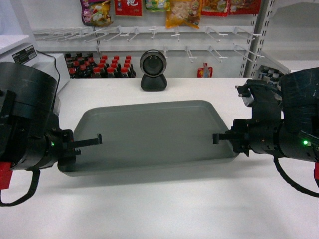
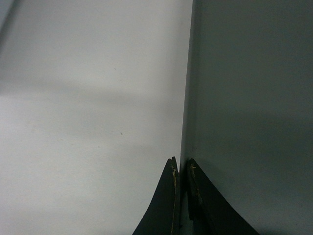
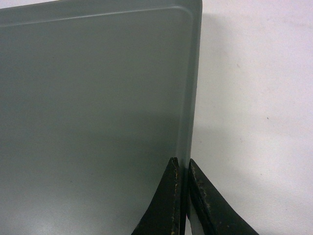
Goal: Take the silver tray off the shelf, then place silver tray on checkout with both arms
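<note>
fingers of left gripper (image 2: 181, 169) and right gripper (image 3: 182, 166) pinched shut on opposite short rims of silver tray (image 1: 154, 132). tray over checkout (image 1: 164, 209), just in front of black scanner (image 1: 153, 69), off the shelf. step in hand: placing. judged next: level lowering if not yet seated, then simultaneous release.

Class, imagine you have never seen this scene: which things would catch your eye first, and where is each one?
The big grey-green silver tray dominates the middle of the white checkout. The left gripper and right gripper each pinch the rim at one short end. Behind the tray stands a round black scanner, with red-capped dark bottles to its left.
</note>
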Available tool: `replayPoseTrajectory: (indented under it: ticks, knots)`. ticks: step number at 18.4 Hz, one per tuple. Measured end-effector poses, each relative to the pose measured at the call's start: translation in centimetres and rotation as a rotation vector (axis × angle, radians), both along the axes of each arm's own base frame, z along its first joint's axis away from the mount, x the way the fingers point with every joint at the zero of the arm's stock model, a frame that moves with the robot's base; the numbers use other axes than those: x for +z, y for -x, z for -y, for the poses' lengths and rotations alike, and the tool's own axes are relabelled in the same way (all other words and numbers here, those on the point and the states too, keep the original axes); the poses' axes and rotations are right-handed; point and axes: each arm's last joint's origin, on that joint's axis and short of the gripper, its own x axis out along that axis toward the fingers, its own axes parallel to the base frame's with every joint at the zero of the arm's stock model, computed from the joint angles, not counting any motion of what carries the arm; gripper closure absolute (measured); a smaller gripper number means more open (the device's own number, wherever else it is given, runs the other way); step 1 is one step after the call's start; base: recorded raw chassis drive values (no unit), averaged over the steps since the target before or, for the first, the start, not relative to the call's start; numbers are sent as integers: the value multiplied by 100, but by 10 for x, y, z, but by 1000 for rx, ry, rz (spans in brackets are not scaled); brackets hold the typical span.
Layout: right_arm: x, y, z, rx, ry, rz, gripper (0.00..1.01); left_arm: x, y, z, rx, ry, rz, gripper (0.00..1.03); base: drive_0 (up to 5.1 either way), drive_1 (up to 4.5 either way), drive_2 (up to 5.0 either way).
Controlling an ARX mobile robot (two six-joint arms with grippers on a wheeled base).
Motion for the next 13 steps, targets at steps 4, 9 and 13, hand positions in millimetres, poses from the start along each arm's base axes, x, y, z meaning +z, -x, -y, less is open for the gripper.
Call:
replayPoseTrajectory:
  ticks: [4,9,13]
  knots:
    - [-11,-4,3,-34,51,-42,99,-6,-17,3,-65,28,-26,100,0,0,0]
    - [-12,-3,3,-8,112,-39,74,-7,-24,-5,-79,10,-53,93,0,0,0]
    - [-11,-4,4,-21,126,-23,65,-7,-24,-9,-61,6,-55,84,0,0,0]
